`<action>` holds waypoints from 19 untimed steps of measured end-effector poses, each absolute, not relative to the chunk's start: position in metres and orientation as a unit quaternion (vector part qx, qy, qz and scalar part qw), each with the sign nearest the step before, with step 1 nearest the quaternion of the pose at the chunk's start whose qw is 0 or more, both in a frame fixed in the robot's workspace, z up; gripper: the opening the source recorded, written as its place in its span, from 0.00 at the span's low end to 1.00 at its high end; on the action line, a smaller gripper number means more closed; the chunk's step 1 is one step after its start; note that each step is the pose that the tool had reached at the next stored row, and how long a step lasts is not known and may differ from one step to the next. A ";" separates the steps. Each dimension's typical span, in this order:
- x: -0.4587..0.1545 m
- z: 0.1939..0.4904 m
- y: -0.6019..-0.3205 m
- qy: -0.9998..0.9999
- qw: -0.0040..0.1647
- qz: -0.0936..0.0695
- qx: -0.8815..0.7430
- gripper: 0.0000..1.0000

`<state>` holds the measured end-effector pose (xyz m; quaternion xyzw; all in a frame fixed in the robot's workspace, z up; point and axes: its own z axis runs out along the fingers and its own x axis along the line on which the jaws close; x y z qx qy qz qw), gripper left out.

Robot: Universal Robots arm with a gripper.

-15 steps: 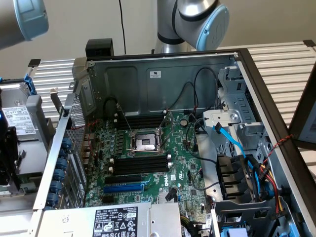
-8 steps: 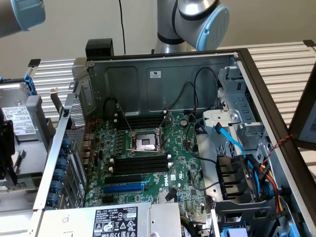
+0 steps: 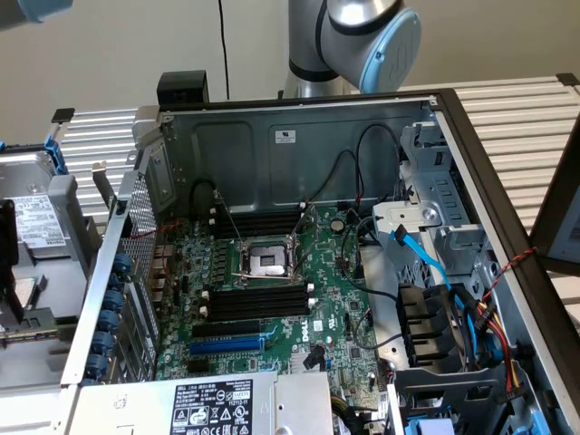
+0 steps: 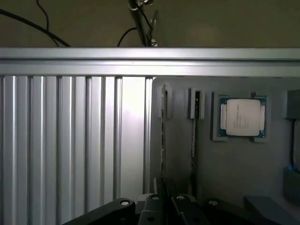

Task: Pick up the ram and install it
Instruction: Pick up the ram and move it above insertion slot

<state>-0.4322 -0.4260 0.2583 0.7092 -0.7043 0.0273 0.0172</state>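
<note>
We count two green sticks standing on edge in a grey holder [image 4: 234, 168]: the ram [image 4: 162, 136], farther from the one processor chip [image 4: 243, 117], and a second stick [image 4: 194, 136] nearer to it. The holder sits on the ribbed metal worktop [image 4: 70, 140].

In the exterior view, one open computer case [image 3: 299, 136] holds a motherboard [image 3: 272, 335] with one bare processor socket [image 3: 269, 263]. There are two banks of black memory slots, a far bank [image 3: 258, 222] and a near bank [image 3: 258, 302], and one blue expansion slot [image 3: 227, 344].

Both sticks show only as thin edges, so we cannot read their chips or sticker.

The arm [image 3: 358, 41] rises beyond the case's far wall and is cut off at the frame's top. The end effector [image 4: 162, 190] is closed almost fully, in line with the ram. We cannot tell whether it pinches it.
</note>
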 end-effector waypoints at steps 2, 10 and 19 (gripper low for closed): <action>-0.432 0.264 -0.426 -0.704 0.016 0.028 0.709 0.12; -0.432 0.282 -0.426 -0.705 0.013 0.031 0.708 0.12; -0.432 0.314 -0.428 -0.707 0.013 0.031 0.706 0.12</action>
